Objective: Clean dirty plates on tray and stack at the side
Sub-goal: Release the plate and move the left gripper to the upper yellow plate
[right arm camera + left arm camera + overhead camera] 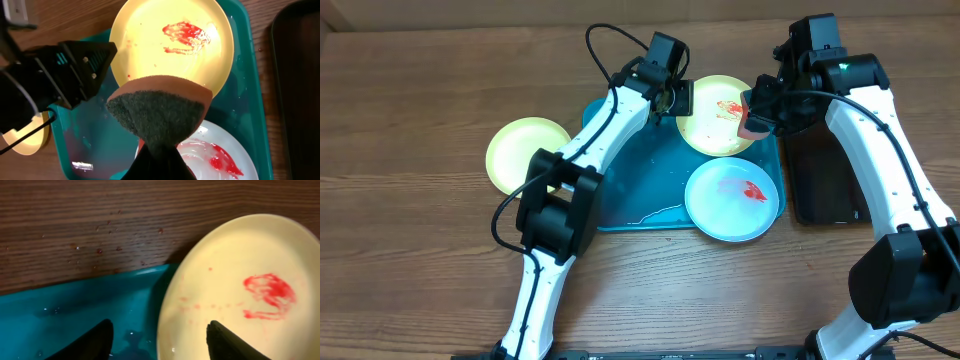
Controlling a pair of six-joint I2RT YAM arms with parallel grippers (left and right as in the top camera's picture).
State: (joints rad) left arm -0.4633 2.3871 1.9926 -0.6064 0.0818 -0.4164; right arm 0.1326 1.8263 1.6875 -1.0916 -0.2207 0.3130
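The cream-centred plate (pixel 705 135) lies in the far right corner of the turquoise tray (pixel 640 180) with a red sauce smear on its face, so the step in hand looks like scrubbing this second plate. The left gripper (pixel 160 325) is at the plate's left rim, fingers apart, one over the plate and one over the tray, not closed on it. The right gripper (pixel 157 152) hangs well above the plate's right side, clamped on a brown sponge (pixel 160 112) with its dark scouring face up. The next move probably calls for steadying the rim, then pressing the sponge onto the smear. Near it a pale blue-white plate (pixel 733 205) also carries sauce; a clean light-green plate (pixel 525 152) sits left, off the tray. The tray is wet, red specks (pixel 100 251) dot the wooden table (pixel 420 250), and a black tray (pixel 825 180) lies right; no room shows beyond
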